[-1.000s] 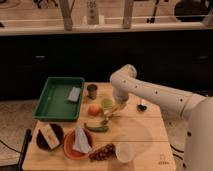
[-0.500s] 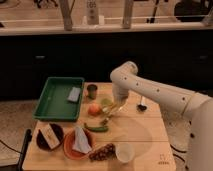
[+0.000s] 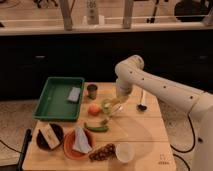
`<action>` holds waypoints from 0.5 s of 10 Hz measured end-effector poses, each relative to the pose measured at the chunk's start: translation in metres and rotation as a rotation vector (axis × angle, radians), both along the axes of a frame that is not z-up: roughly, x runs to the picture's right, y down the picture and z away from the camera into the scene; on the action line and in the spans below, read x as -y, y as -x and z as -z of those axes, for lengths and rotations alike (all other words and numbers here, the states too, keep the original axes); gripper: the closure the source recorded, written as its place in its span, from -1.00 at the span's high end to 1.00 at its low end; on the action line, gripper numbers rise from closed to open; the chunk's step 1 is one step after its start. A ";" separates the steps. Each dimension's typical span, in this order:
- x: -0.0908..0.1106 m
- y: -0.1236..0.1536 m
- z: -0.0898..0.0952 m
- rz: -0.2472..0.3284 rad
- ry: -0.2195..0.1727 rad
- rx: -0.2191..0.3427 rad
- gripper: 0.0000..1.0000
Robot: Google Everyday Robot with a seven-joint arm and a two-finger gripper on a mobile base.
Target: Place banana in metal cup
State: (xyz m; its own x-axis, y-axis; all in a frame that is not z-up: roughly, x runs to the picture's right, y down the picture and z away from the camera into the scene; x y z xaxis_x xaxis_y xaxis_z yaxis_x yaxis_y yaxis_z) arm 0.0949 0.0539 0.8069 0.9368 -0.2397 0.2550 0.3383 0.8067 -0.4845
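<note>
At the far left corner of the wooden table sits a green rectangular plastic tray with a grey-blue sponge in it. Just right of the tray, near the far edge, stands the small dark metal cup, upright with its mouth open. In front of the cup, toward the table's middle, lies a round orange fruit, and just right of that is a round pale green thing; the long curved green shape nearer the front I take for the banana. The white arm's gripper hangs right at the round green thing, low over the table's middle. How wide the jaws stand, and whether they have hold of it, I cannot tell. The cup lies left of the jaws and toward the far edge, near, with the orange fruit just beside that path. A black spoon lies toward the right edge.
</note>
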 end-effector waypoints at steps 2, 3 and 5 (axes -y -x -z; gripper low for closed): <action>0.005 0.000 0.000 -0.002 -0.010 0.003 -1.00; 0.008 -0.001 0.000 -0.003 -0.015 0.003 -1.00; 0.013 -0.001 0.000 -0.003 -0.024 0.003 -1.00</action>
State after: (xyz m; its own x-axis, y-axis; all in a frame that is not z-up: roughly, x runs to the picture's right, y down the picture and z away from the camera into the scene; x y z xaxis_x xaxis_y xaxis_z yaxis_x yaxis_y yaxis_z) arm 0.0960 0.0404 0.8067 0.9366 -0.2431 0.2524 0.3376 0.8189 -0.4642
